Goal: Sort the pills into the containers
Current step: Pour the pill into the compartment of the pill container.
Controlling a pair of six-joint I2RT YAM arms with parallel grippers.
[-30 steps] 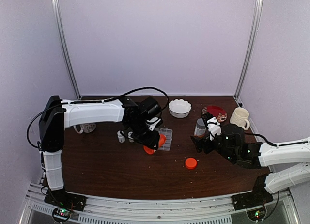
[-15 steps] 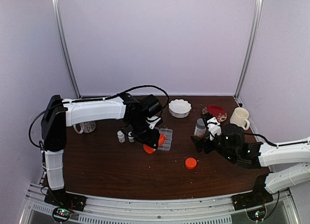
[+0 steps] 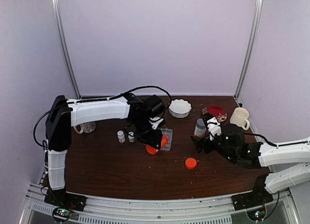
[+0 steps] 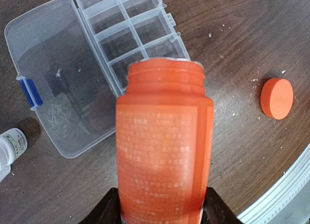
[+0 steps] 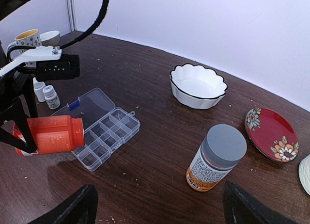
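- Here, the left gripper (image 4: pixel 161 215) is seen clamped on the orange bottle (image 4: pixel 162 156), one finger pressed against each side of its base.
- The bottle is held on its side, uncapped, with its open mouth turned away from the fingers.
- Just beyond that mouth, the clear pill organizer box (image 4: pixel 97 64) is laid on the table (image 4: pixel 242 35) with its lid swung flat open; the mouth is poised over the edge of the nearest compartments.
- Whether any pills lie in the compartments cannot be told; pale specks (image 4: pixel 254 81) are scattered on the wood to the right of the bottle.
- An orange cap (image 4: pixel 276 98) is seen lying to the gripper's right, well apart from the box.
- A small white bottle (image 4: pixel 10 145) is seen to its left, near the open lid.
- The right gripper (image 5: pixel 155 207) is held with its fingers spread wide apart and nothing between them.
- A grey-lidded bottle (image 5: pixel 215 158) is stood upright just ahead of it, with a white bowl (image 5: pixel 197 86) farther ahead and a red plate (image 5: pixel 271 133) off to the right.
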